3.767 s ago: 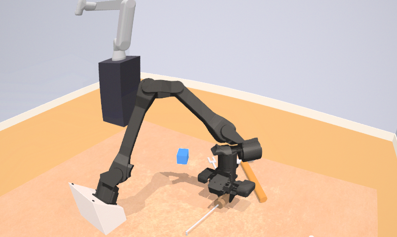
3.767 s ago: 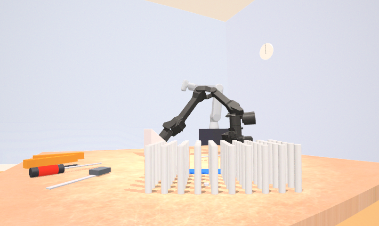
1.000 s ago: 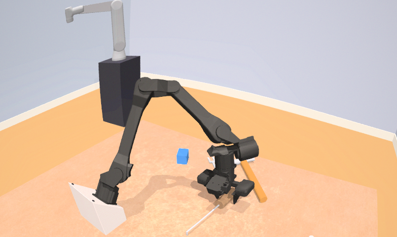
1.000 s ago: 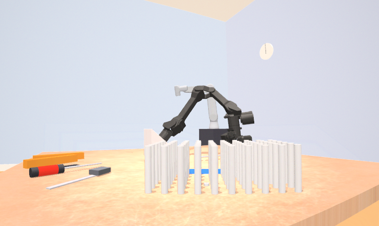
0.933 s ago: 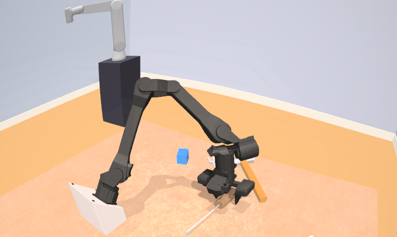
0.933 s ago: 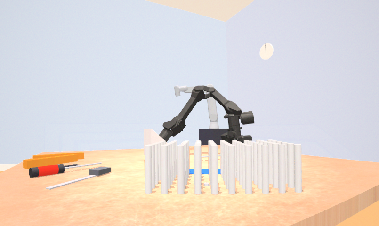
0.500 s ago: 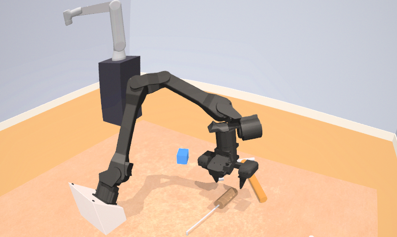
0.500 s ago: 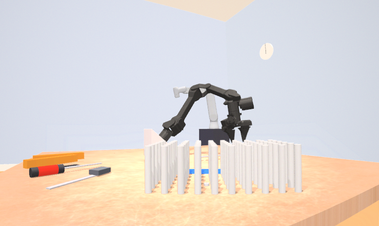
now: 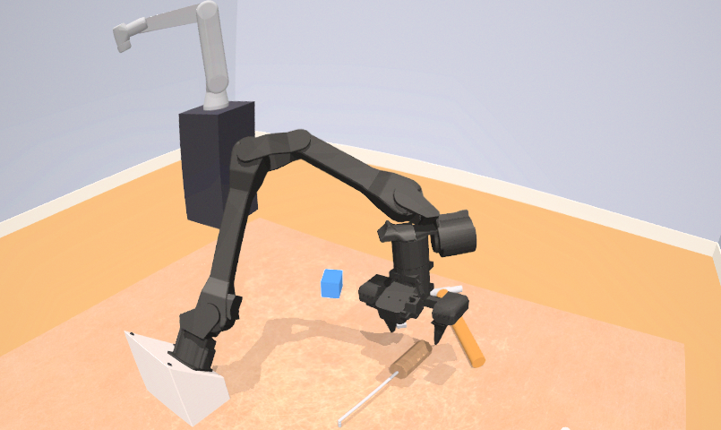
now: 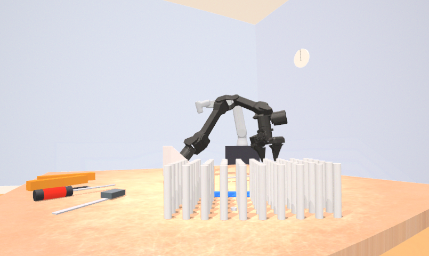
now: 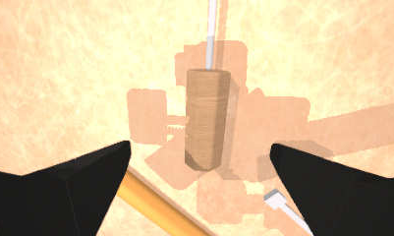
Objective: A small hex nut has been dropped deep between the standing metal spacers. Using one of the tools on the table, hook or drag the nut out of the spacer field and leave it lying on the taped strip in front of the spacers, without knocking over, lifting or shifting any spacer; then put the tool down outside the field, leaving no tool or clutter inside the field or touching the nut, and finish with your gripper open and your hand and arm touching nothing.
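My gripper [image 9: 414, 337] [image 10: 269, 160] [image 11: 202, 148] is wide open above a wooden-handled tool [image 9: 410, 359] [image 11: 206, 115], with nothing between the fingers. The tool lies on the table; its thin metal rod ends in a small tip in the top view. The upright white spacers [image 10: 224, 190] stand in rows in the exterior view. A small pale piece that looks like the nut [image 10: 233, 208] lies among them, low between two front spacers. The blue taped strip [image 10: 232, 194] shows behind it through the gaps, partly hidden by spacers.
An orange-handled tool [image 9: 469, 340] [image 11: 159, 208] and a white-tipped piece [image 11: 276, 199] lie near the gripper. A blue cube [image 9: 331, 284] stands farther back. Beside the spacers lie orange bars [image 10: 59, 181], a red and black screwdriver [image 10: 54, 192] and a dark block [image 10: 112, 193] with a flat strip.
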`<state>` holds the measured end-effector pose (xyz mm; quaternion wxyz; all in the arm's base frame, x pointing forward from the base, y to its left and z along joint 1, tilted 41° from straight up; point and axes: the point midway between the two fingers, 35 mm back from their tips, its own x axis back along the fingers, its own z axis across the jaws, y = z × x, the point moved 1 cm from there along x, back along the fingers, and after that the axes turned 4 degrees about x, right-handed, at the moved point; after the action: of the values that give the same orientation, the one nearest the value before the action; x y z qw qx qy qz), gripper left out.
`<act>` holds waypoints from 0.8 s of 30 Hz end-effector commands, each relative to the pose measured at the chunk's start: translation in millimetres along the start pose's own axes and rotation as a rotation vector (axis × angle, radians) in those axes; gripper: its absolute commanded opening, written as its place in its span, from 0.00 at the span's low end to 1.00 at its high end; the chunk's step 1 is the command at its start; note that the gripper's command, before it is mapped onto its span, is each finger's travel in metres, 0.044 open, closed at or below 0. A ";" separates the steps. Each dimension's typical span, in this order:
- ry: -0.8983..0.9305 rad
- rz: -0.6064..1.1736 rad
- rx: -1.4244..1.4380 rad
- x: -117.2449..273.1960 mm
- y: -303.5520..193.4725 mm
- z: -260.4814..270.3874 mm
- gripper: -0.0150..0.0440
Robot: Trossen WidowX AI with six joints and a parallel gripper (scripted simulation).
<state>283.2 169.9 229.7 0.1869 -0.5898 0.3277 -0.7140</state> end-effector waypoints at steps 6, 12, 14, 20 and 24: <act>0.059 -0.171 -0.014 1.4 -7.2 -2.4 1.00; 0.147 -0.330 -0.014 8.7 -15.4 -4.8 1.00; 0.147 -0.330 -0.014 8.7 -15.4 -4.8 1.00; 0.147 -0.330 -0.014 8.7 -15.4 -4.8 0.78; 0.147 -0.330 -0.014 8.7 -15.4 -4.8 0.73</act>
<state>278.5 176.6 246.6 0.0420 -0.5827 0.2437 -0.7742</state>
